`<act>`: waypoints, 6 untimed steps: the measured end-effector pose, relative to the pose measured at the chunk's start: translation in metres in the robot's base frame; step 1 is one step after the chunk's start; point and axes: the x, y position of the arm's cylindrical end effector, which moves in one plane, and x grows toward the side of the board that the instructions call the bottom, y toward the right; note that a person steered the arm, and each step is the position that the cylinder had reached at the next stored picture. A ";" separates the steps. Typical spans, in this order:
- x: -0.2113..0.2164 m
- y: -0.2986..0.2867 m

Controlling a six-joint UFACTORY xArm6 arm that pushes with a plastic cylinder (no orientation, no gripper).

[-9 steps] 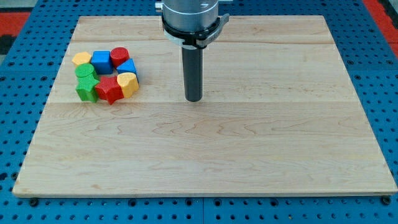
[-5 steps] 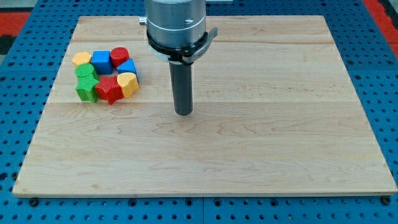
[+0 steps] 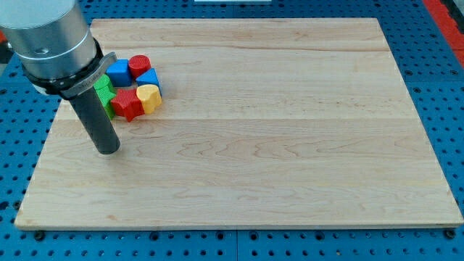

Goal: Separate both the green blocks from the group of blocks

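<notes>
The wooden desk [image 3: 290,145] fills the view, bare across its middle and the view's right; the arm's grey housing [image 3: 51,36] looms at the view's top left and hides part of the cluster behind it; there are no jaws on this rig to be open or closed, only the dark rod [image 3: 98,123] that ends in my tip [image 3: 108,151].

The group of blocks sits near the desk's top-left corner; showing are a blue block [image 3: 119,70], a red cylinder [image 3: 140,66], a second blue block [image 3: 149,78], a yellow block [image 3: 148,96] and a red star-like block [image 3: 127,104], all packed touching or nearly so.

The green blocks [image 3: 106,94] lie on the group's left flank, partly covered by the rod and housing; a good part of both shows, but I cannot tell their shapes or whether they touch each other.

The relation that matters: my tip rests below the greens, toward the view's bottom and just clear of the cluster; the greens lie up from it, with the red star to their right; a push from here would likely need to catch the greens from their right side and drive them leftward.
</notes>
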 end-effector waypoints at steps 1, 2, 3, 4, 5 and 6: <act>0.017 0.006; -0.011 -0.015; -0.080 -0.071; -0.111 -0.094; -0.154 -0.085; -0.193 -0.047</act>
